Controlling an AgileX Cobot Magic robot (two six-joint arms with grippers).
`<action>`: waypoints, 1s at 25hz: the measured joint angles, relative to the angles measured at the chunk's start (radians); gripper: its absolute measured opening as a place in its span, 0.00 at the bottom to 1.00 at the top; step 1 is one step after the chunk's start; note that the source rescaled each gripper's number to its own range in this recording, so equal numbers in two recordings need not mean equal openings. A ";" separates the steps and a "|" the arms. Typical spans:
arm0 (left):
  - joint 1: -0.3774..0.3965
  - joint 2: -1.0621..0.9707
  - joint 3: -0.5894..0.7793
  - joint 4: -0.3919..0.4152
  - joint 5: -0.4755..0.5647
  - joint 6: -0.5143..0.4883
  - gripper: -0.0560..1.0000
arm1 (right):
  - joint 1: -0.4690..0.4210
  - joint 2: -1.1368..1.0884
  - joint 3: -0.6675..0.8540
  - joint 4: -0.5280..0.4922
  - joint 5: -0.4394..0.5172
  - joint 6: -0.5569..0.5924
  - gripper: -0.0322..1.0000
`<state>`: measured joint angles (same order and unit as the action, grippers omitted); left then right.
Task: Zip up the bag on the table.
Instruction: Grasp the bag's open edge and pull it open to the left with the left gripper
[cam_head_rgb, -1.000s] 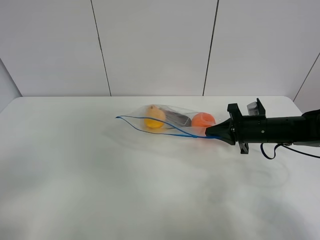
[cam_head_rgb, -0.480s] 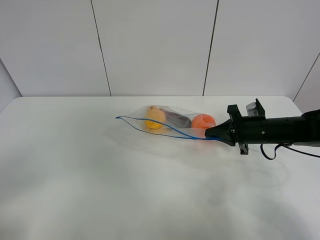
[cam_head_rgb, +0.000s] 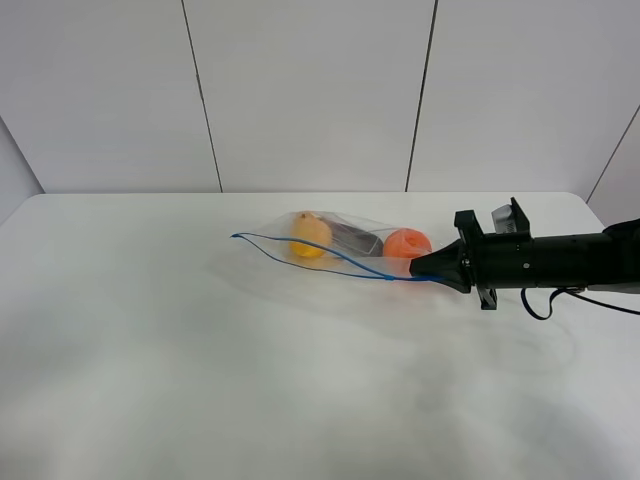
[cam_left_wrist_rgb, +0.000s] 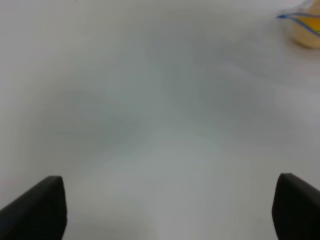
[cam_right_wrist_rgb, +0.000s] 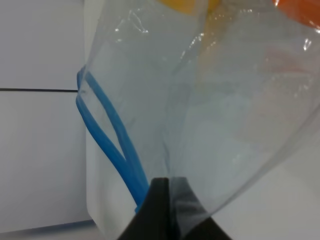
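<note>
White smooth worktop (cam_head_rgb: 200, 350) carries the clear plastic zip-lock bag (cam_head_rgb: 345, 238), stretching away from the closed right hand (cam_head_rgb: 418, 269), which pinches one end of its blue zip strip (cam_right_wrist_rgb: 120, 136). The film is likely light, limp and slippery; the stiffer strip gives purchase. Well apart, the left hand (cam_left_wrist_rgb: 167, 207) hangs open and empty.

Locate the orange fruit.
High view: the orange fruit sits at the right end of the bag, between the dark item and the right arm's jaws.
</note>
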<state>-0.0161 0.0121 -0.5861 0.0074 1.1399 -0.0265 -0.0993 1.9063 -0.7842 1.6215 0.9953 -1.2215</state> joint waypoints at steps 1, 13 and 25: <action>0.000 0.023 -0.006 -0.007 -0.002 0.000 1.00 | 0.000 0.000 0.000 0.000 0.000 0.000 0.03; 0.001 0.506 -0.219 -0.007 -0.322 0.141 1.00 | 0.000 0.000 0.000 -0.010 0.000 -0.005 0.03; -0.031 0.916 -0.423 -0.021 -0.407 0.175 1.00 | 0.000 0.000 0.000 -0.039 0.000 -0.010 0.03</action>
<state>-0.0472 0.9281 -1.0095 -0.0135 0.7333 0.1487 -0.0993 1.9063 -0.7842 1.5830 0.9953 -1.2311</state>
